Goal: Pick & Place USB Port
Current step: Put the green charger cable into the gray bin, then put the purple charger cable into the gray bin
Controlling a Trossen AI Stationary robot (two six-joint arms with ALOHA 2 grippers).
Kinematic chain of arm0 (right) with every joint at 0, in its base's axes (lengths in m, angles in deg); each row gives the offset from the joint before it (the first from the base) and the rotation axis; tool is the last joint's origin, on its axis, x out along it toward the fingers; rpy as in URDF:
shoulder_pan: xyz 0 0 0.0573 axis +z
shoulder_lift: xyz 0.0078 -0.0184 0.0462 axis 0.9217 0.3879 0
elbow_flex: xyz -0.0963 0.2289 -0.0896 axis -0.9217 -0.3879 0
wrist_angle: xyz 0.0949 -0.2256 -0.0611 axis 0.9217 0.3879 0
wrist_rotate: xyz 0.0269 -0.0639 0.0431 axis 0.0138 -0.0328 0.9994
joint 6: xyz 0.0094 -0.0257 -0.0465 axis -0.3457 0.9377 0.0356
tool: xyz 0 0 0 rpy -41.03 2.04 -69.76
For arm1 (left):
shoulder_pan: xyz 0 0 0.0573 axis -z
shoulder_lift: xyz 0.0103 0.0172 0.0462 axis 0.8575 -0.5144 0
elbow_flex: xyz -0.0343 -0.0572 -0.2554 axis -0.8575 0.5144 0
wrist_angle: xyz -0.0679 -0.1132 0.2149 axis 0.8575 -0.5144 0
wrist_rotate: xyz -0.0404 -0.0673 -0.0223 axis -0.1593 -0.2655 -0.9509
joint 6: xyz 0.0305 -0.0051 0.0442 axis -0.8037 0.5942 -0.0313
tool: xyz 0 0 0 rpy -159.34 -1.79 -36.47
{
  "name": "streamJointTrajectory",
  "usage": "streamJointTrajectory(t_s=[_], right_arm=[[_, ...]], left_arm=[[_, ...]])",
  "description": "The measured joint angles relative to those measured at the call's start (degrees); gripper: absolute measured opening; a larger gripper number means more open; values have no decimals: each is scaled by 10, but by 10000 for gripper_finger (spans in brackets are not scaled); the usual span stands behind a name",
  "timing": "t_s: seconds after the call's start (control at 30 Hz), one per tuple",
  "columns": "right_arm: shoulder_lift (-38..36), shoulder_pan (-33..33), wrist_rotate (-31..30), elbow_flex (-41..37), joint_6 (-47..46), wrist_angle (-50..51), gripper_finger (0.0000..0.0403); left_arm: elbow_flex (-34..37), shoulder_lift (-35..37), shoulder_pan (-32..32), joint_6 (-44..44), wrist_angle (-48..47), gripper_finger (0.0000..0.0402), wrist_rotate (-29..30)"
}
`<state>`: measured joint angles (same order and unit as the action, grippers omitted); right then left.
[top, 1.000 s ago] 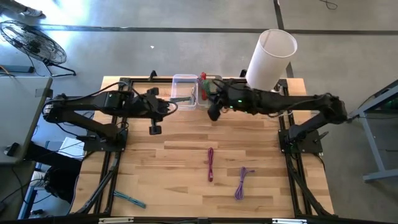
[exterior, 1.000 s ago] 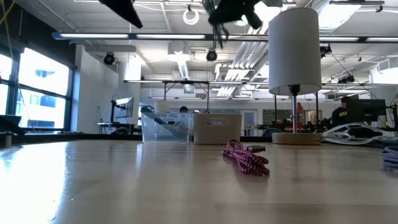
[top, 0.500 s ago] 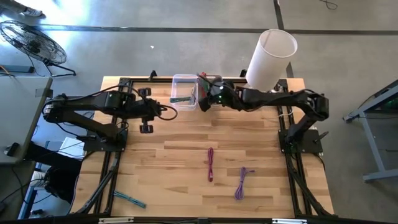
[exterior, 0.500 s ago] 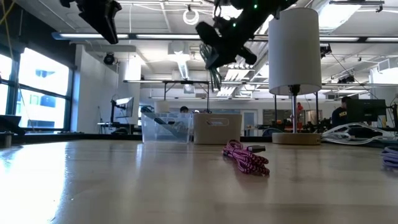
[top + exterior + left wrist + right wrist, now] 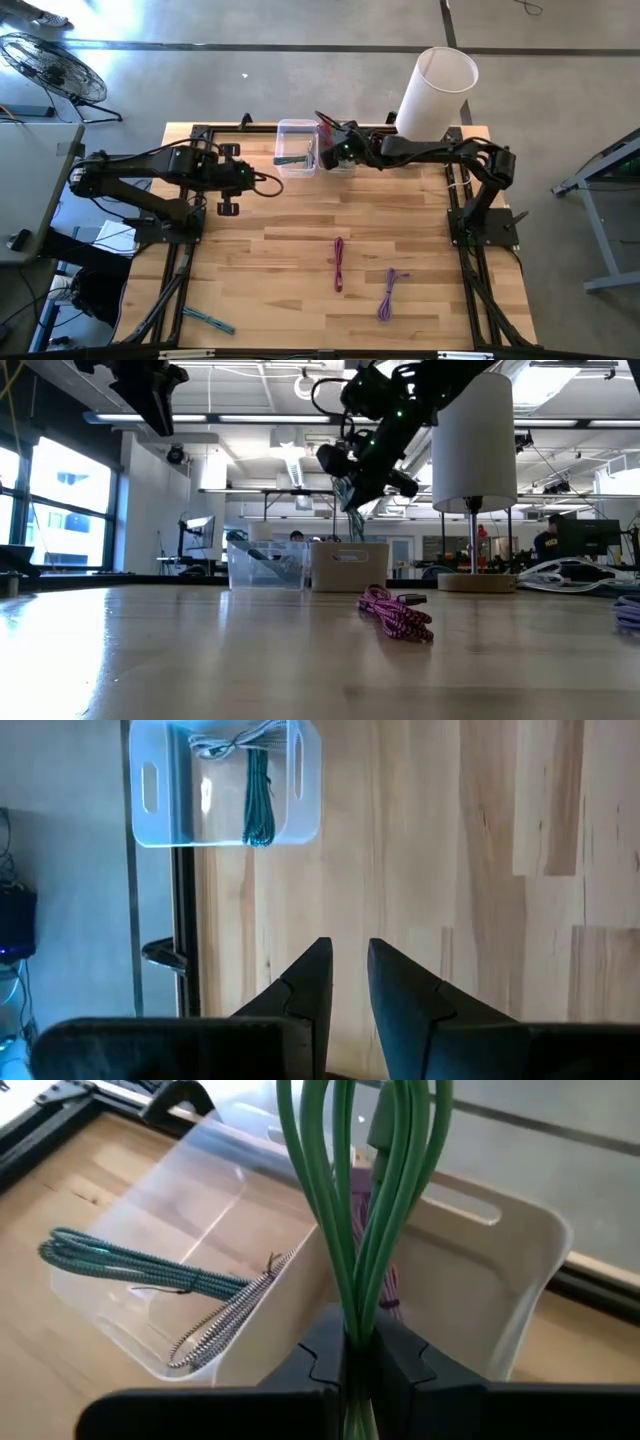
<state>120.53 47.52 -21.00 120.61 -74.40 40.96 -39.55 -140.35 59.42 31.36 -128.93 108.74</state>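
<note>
- Your right gripper point(image 5: 358, 1355) pinches a glossy green cable point(image 5: 352, 1200), looped strands hanging above the opaque white bin point(image 5: 520, 1280).
- Clear plastic bin point(image 5: 150, 1260) just beside it holds a teal cable point(image 5: 120, 1265) and a braided one.
- Left gripper point(image 5: 348, 975): jaws narrow, empty, over bare wood table point(image 5: 300, 260).
- Pink cable point(image 5: 339, 262) and purple cable point(image 5: 389, 293) lie mid-table, apart.
- White cylinder point(image 5: 436, 92) stands behind your right arm.

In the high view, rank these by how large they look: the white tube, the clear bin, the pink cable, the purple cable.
1. white tube
2. clear bin
3. pink cable and purple cable: look alike in size, not ranked.
</note>
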Motion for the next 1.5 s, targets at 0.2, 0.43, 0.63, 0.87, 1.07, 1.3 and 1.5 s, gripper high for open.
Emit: streamJointTrajectory(t_s=[0.2,0.43,0.63,0.87,1.07,1.3,1.5], right_arm=[[19,-21,17,0,-17,9,23],[19,-47,35,0,-26,14,95],[19,-43,63,0,-12,6,143],[14,-24,238,0,89,-69,193],[-15,45,420,1,157,-30,198],[-89,163,439,1,75,217,199],[-132,245,401,0,-178,321,199]], left_arm=[[30,0,0,0,0,64,0],[76,0,0,0,7,64,-14],[90,0,0,0,11,64,-14],[91,0,0,-25,13,64,-21],[91,0,0,-48,14,64,-38],[91,0,0,-65,18,64,-42],[91,0,0,-90,57,64,-42]])
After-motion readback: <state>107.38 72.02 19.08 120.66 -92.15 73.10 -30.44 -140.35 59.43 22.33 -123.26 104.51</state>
